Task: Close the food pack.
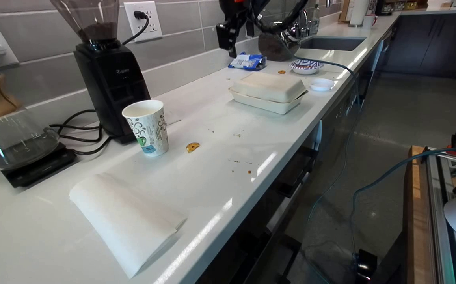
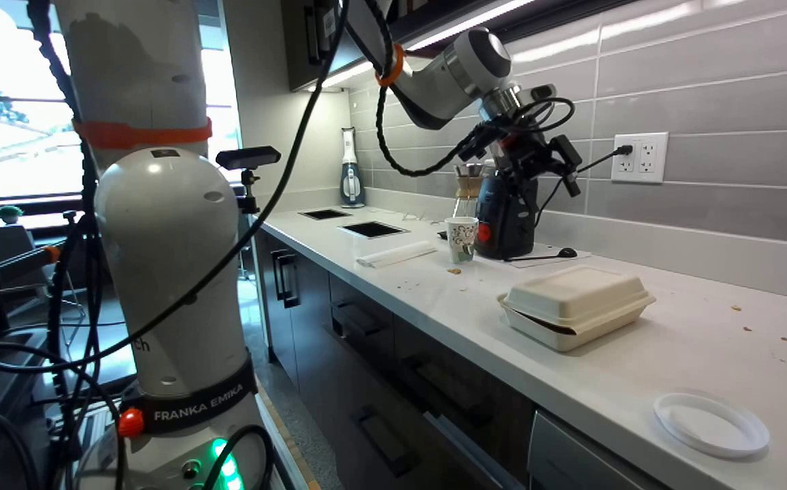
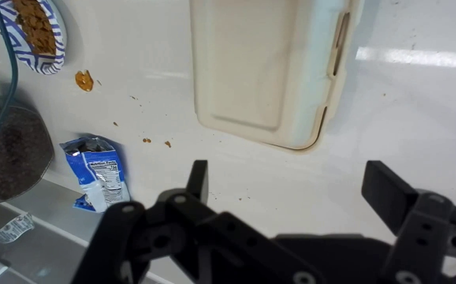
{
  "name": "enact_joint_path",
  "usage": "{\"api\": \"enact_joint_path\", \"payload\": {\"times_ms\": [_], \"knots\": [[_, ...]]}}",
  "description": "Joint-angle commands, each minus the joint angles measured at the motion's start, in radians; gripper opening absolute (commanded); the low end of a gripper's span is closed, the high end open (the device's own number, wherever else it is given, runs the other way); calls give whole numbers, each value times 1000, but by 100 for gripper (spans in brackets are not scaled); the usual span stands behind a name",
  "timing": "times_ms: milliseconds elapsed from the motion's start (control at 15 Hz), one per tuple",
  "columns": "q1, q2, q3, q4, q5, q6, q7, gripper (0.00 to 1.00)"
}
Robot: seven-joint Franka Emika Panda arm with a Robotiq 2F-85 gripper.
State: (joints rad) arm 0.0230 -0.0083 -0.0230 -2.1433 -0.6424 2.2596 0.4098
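Observation:
The food pack is a cream-white hinged takeout box (image 1: 269, 85) on the counter. It shows in both exterior views (image 2: 577, 296) and at the top of the wrist view (image 3: 247, 67). Its lid lies down over the base, so the inside is hidden. The lid sits a little unevenly, with a thin dark gap along one edge and at a corner. My gripper (image 3: 285, 179) is open, with its two fingers wide apart and nothing between them. It hangs above the counter on the wall side of the pack, apart from it.
A blue snack bag (image 1: 248, 62), a patterned bowl of crackers (image 1: 306, 68) and a white round lid (image 2: 711, 425) lie near the pack. A paper cup (image 1: 149, 130), a folded white cloth (image 1: 121, 221) and a black grinder (image 1: 111, 86) stand farther along. A glass kettle (image 3: 11, 154) is by the wall.

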Motion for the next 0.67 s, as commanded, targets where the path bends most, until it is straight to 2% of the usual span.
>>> {"api": "enact_joint_path", "payload": {"times_ms": [0, 133, 333, 533, 600], "knots": [[-34, -119, -15, -64, 176, 0, -217, 100], [-44, -154, -25, -67, 271, -37, -321, 100], [-56, -192, -35, -60, 354, -109, -414, 100], [-61, -215, -39, -55, 393, -166, -454, 100], [-66, -187, -27, -36, 355, -136, -416, 100]]}}
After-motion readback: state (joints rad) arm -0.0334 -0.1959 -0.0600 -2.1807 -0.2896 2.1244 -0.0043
